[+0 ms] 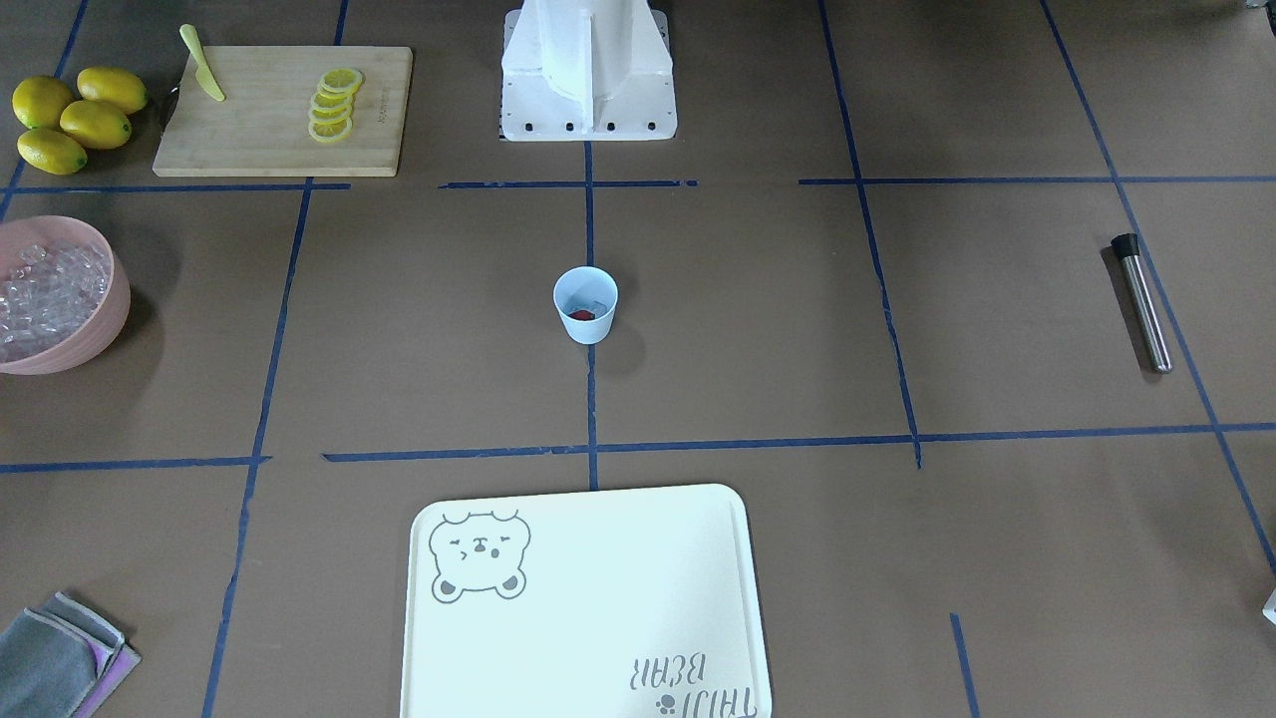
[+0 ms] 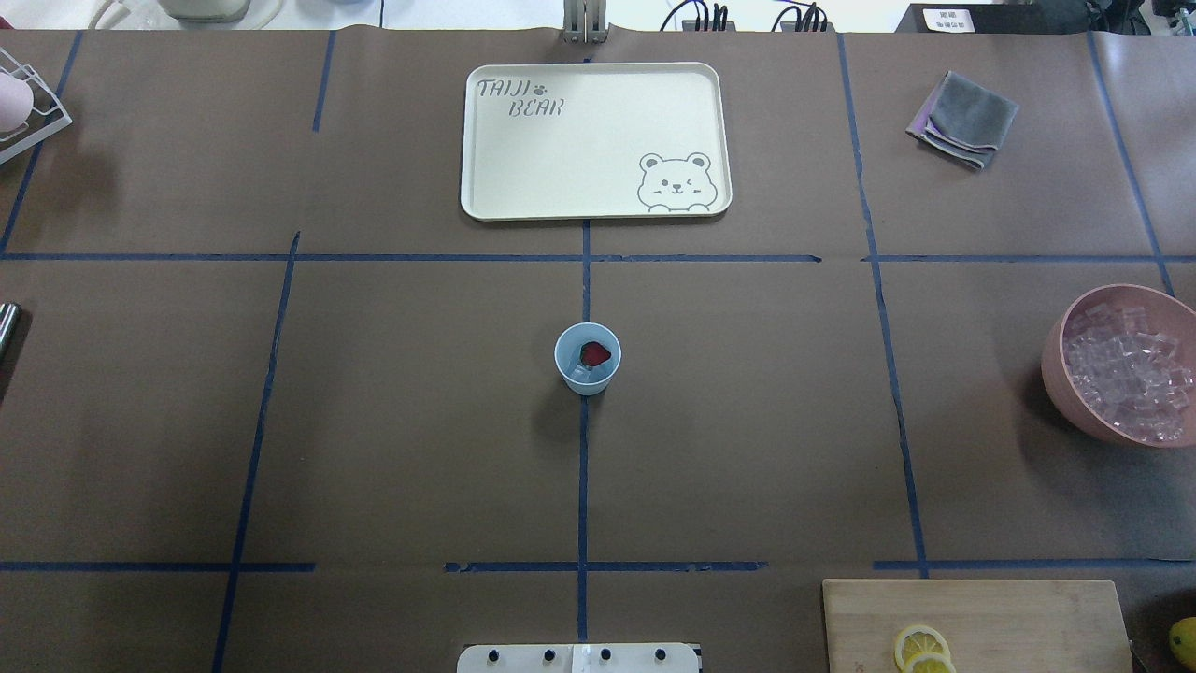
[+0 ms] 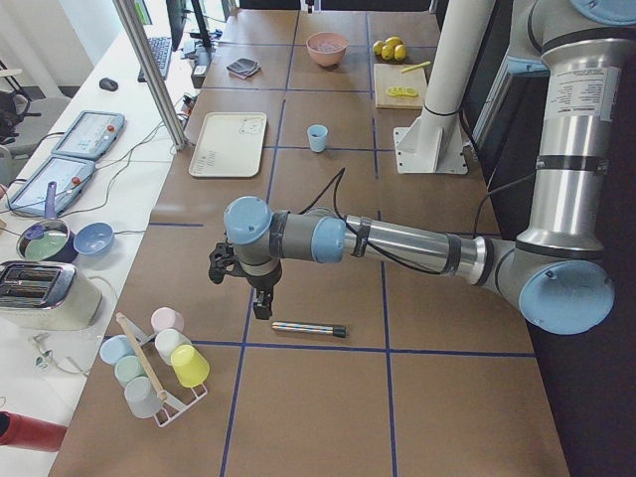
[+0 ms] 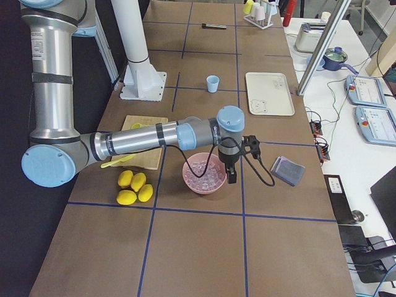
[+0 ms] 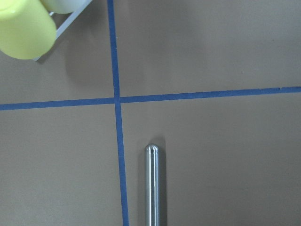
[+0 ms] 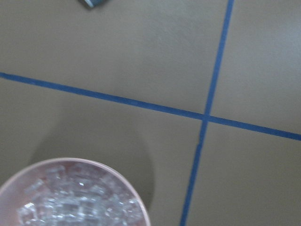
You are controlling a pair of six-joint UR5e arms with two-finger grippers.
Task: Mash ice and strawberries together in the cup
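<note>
Cup [image 2: 587, 360] upright mid-table, strawberry [image 2: 595, 353], ice [image 2: 579, 374] inside; left claw [image 3: 260, 306], right claw [image 4: 231, 178]: cannot tell whether clenched.

table [image 2: 392, 449]: brown paper, blue tape grid [image 2: 271, 374] | side bench [image 4: 371, 167]: white, cluttered | light: even, soft shadows

Bright even light — soft shadows; right wrist view blurred.

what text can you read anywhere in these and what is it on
"TAIJI BEAR", with a paw print: on the cream tray, which also has a bear drawing.
Small stamp on the wooden cutting board: too small to read.
White label beyond the table's far edge: too blurred to read.
</note>
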